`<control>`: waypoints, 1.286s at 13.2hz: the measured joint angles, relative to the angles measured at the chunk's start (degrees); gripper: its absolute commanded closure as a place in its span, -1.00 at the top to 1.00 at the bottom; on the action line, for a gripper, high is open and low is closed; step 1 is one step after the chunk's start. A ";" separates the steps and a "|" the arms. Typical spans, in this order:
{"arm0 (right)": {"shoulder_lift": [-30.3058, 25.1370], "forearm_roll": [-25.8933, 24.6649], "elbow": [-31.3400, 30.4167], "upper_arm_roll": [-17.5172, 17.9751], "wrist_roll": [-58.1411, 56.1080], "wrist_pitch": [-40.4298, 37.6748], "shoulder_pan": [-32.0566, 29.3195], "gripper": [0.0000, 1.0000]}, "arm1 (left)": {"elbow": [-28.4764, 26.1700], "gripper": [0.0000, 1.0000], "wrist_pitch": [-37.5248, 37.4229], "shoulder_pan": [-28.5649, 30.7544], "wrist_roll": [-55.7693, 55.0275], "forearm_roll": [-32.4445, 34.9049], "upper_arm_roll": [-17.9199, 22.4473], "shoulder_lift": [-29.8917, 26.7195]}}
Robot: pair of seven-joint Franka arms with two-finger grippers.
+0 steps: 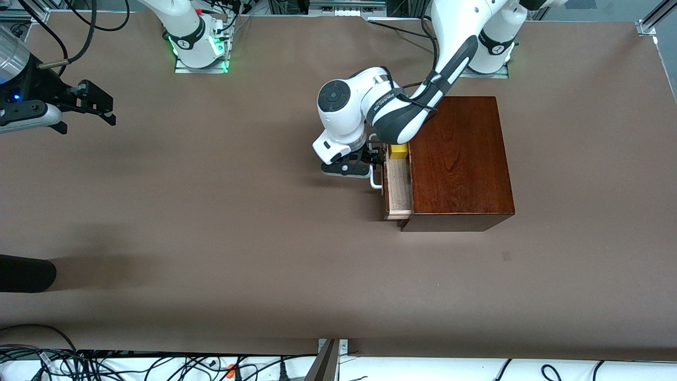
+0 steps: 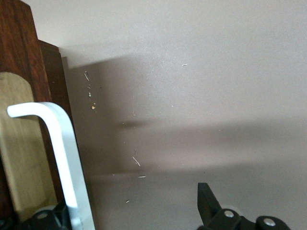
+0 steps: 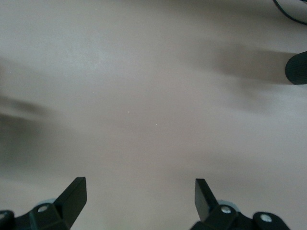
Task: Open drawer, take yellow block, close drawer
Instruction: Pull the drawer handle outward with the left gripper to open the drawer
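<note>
A: What's on the brown table (image 1: 211,238)?
B: A box (image 1: 460,159), its drawer (image 1: 399,190) partly out, the block (image 1: 398,151) in it.
A: The grippers?
B: Left gripper (image 1: 370,166) spread at the handle (image 2: 62,158); right gripper (image 1: 87,106) spread, waiting over bare table at the right arm's end

The front view looks steeply down from high across the table (image 1: 211,238), facing both arm bases. The left wrist view sits close against the drawer (image 2: 19,153) and its white handle (image 2: 62,158), both also in the front view. The right wrist view looks down, seemingly from higher, on bare tabletop.
</note>
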 measured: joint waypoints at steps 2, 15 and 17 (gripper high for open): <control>0.00 0.00 0.00 0.00 0.00 0.00 0.00 1.00 | 0.02 1.00 0.00 -0.01 0.00 0.00 0.01 0.03; 0.00 0.00 0.00 -0.01 0.00 0.00 0.00 1.00 | 1.15 1.00 -0.69 -0.28 -1.49 -0.16 0.06 0.55; 0.00 0.00 0.00 -0.01 0.00 0.00 0.00 1.00 | 2.15 1.00 -0.54 -1.04 -1.88 -0.16 0.05 0.78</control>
